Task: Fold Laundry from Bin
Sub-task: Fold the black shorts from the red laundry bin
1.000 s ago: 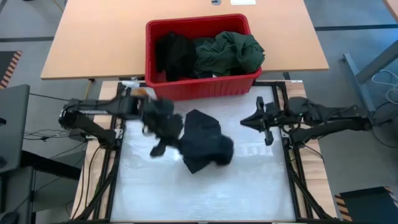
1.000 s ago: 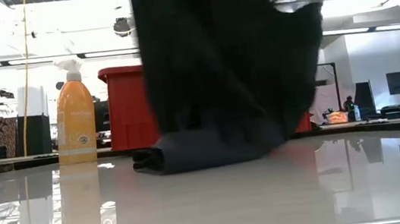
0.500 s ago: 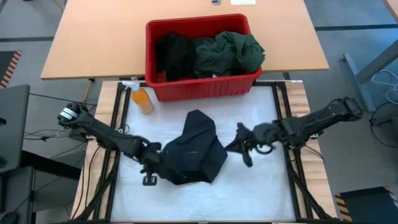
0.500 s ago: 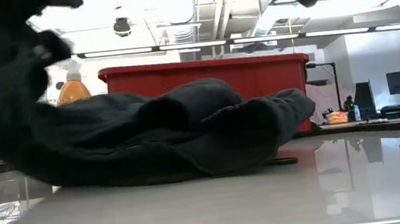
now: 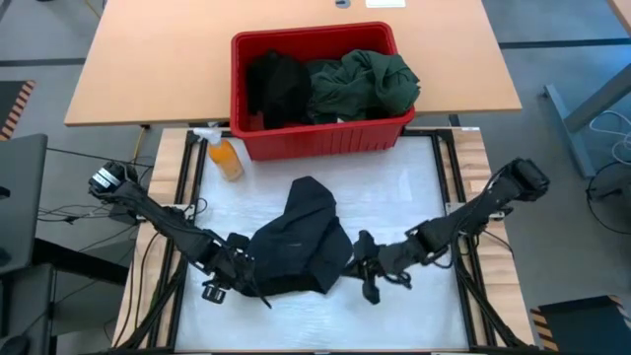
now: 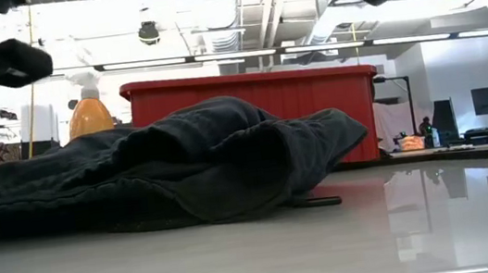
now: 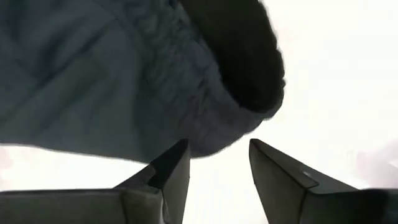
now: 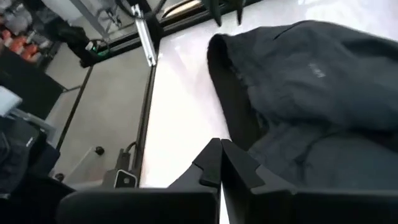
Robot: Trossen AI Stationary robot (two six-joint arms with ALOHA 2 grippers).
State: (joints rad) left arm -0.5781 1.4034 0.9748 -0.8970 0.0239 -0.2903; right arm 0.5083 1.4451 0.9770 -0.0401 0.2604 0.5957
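Dark garment (image 5: 299, 245) lies crumpled on the white work mat (image 5: 414, 202), roughly mid-mat, in front of the bin (image 5: 320, 141). In the low view it's a low rumpled heap (image 6: 183, 167) flat on the surface, with the red bin wall (image 6: 333, 98) behind it. Ribbed hem or waistband shows in the left wrist view (image 7: 186, 81).

Left gripper (image 5: 225, 281) is above the mat by the garment's near-left edge. Wrist view shows its fingers (image 7: 171, 174) parted with a clear gap and nothing between them; the cloth edge sits just beyond the tips. Not holding.

Right gripper (image 5: 367, 271) is at the garment's near-right edge, well above the mat. Its wrist view shows the two fingers (image 8: 214, 163) pressed together, no cloth visible between them; the garment (image 8: 311, 93) lies beyond the tips. Closed, empty as far as I can see.

The two arms reach in from opposite sides, garment between them.

Bin sits at the far edge of the mat, against the tan table (image 5: 148, 59). Inside: black clothes (image 5: 274, 87) in the left half, green shirt (image 5: 363, 84) bunched in the right half, both piled up to about rim level.

Orange spray bottle (image 5: 223, 153) stands on the mat just beside the bin's front-left corner; in the low view its top (image 6: 90, 113) pokes up behind the garment.
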